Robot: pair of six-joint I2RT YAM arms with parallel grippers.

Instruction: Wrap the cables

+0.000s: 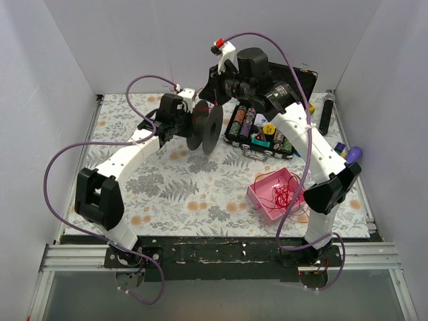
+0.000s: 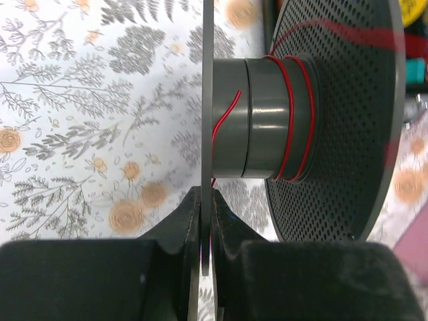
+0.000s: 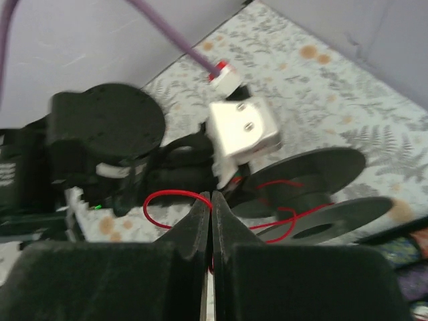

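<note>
- Nearest to us, in the left wrist view, the left gripper [image 2: 206,200] has its two black fingers [image 2: 184,231] clenched on the thin edge of one flange of a dark grey plastic spool [image 2: 264,120]. The bottom of that flange sticks out toward us between the fingers.
- Thin bright red cables [image 2: 293,100] lie in a few turns round the spool's hub, close against the perforated flange. One more strand runs down the hub beside the gripped flange. A blurred red streak crosses the perforated flange, so we cannot count the turns exactly.
- In the blurred right wrist view, the right gripper [image 3: 210,200] has its fingers pressed tight together. A red strand runs right into the tips, pinched there as far as we can tell. It loops out to the left, and more red strands trail toward the spool behind.
- From above, the right gripper shows plainly to the left of its own wrist.
- A square pink tray [image 1: 263,200] near the right arm holds a loose tangle of red cables.
- A black case [image 1: 267,151] at the far side holds cylindrical things. The right arm covers part of it, so we cannot count them.
- We count two arms, one spool with two flanges, one pink tray and one floral mat [image 1: 187,187].
</note>
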